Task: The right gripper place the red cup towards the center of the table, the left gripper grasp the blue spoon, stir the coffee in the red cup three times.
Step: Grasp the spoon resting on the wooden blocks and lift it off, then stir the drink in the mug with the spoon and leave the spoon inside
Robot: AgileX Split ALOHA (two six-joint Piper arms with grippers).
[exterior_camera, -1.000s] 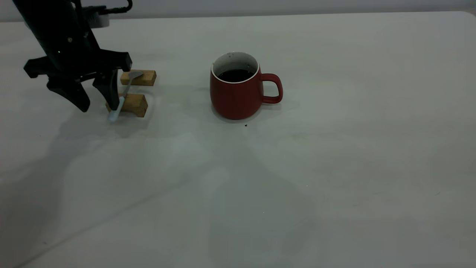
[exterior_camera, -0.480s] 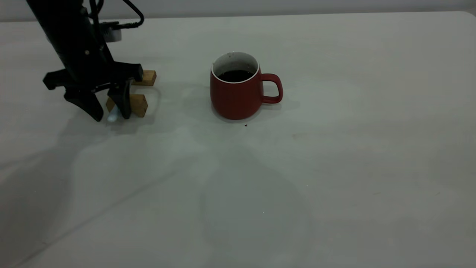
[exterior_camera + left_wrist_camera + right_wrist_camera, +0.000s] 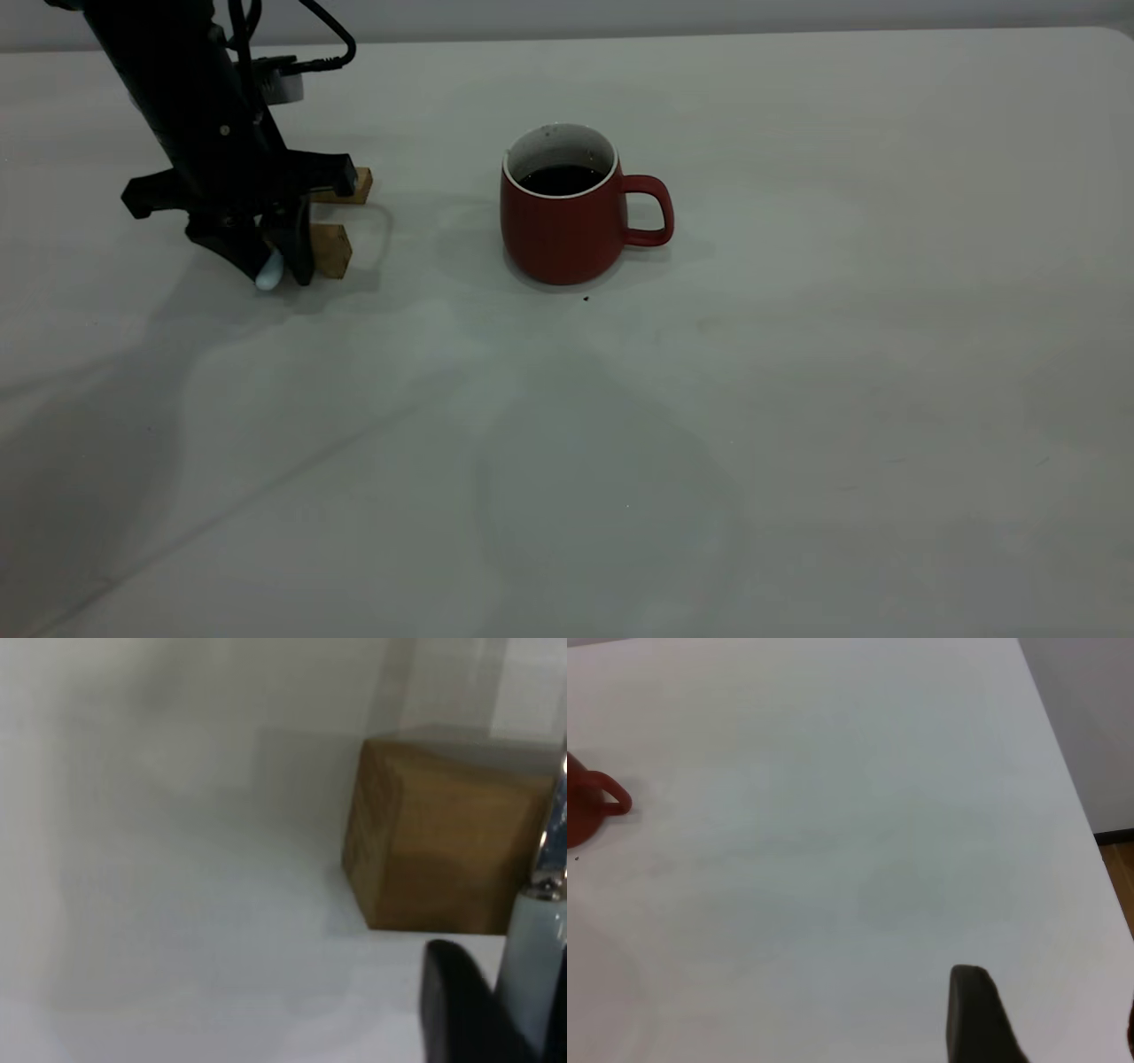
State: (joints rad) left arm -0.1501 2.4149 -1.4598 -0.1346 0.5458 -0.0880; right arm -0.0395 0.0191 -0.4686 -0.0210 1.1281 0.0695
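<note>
The red cup [image 3: 567, 226] stands mid-table with its handle to the right and dark coffee [image 3: 560, 180] inside. The blue spoon [image 3: 268, 275] lies across two tan wooden blocks at the left. Only its pale handle end shows in the exterior view. The left wrist view shows the spoon handle [image 3: 532, 961] and its metal neck. My left gripper [image 3: 272, 264] is down over the near block, closing on the spoon handle, with one finger [image 3: 456, 1005] against it. My right gripper [image 3: 1050, 1028] hovers open over bare table, far right of the red cup [image 3: 585, 806].
The near wooden block [image 3: 330, 250] and the far wooden block [image 3: 359, 184] sit right beside the left gripper's fingers. A tiny dark speck [image 3: 586, 299] lies in front of the cup. The table's right edge [image 3: 1076, 788] shows in the right wrist view.
The left gripper has dropped and shifted right over the spoon handle, and its fingers have partly closed from wide apart around the handle. The cup has not moved.
</note>
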